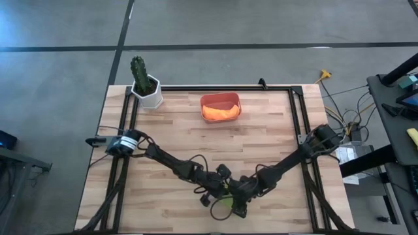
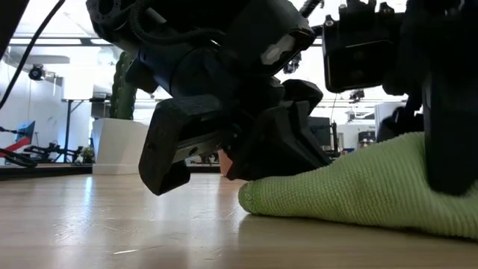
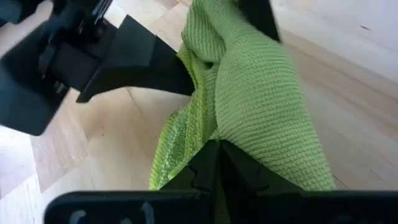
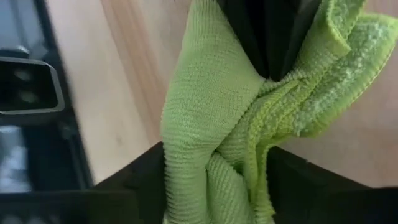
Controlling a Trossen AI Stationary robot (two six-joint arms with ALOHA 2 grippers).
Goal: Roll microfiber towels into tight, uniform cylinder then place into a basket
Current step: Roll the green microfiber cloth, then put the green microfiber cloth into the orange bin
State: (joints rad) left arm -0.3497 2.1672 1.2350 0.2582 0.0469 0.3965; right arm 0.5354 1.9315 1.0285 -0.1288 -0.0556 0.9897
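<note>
While both arms are crowding the frame's bottom center, the left gripper [image 1: 212, 196] is pinching the green towel [image 1: 224, 200] and the right gripper is closing on it. Orange towel [image 1: 220, 112] is sitting in the basket [image 1: 220, 98] up top.

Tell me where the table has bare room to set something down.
Bare wood spans between the salmon-red plastic tub and the arms, also below the white cactus pot. Crowded near the front edge, where both end effectors, left and right, bunch the lime green towel.

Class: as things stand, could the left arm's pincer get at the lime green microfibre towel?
Probably yes: the left pincer is already at the lime green microfibre towel, shut on its folds, with the right pincer closing on it.
</note>
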